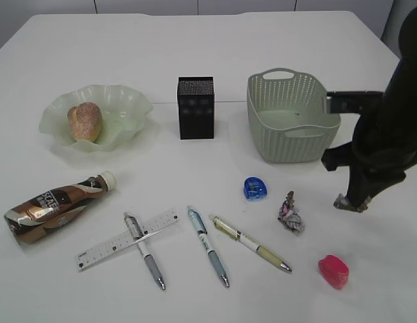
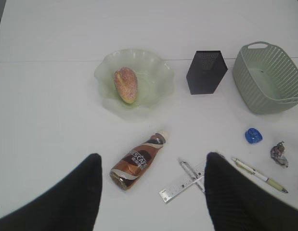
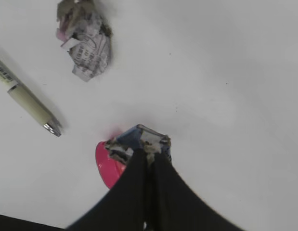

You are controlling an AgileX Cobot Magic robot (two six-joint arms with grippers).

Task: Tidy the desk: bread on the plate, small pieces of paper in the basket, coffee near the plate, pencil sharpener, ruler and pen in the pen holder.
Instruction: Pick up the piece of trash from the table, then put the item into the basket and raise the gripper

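My right gripper (image 3: 148, 150) is shut on a small crumpled piece of paper (image 3: 139, 140), held above the table right of the basket (image 1: 292, 118); it also shows in the exterior view (image 1: 349, 202). A second crumpled paper (image 1: 291, 214) lies on the table. Bread (image 1: 85, 120) sits on the green plate (image 1: 120, 101). The coffee bottle (image 1: 56, 205) lies on its side. A ruler (image 1: 127, 239), three pens (image 1: 207, 245), a blue sharpener (image 1: 254, 188) and a red sharpener (image 1: 333, 271) lie in front. The black pen holder (image 1: 195, 108) stands at the middle. My left gripper (image 2: 151, 187) is open, high above the bottle.
The table's white top runs on below the pens. The right arm (image 1: 387, 134) stands beside the basket's right side. One pen lies across the ruler.
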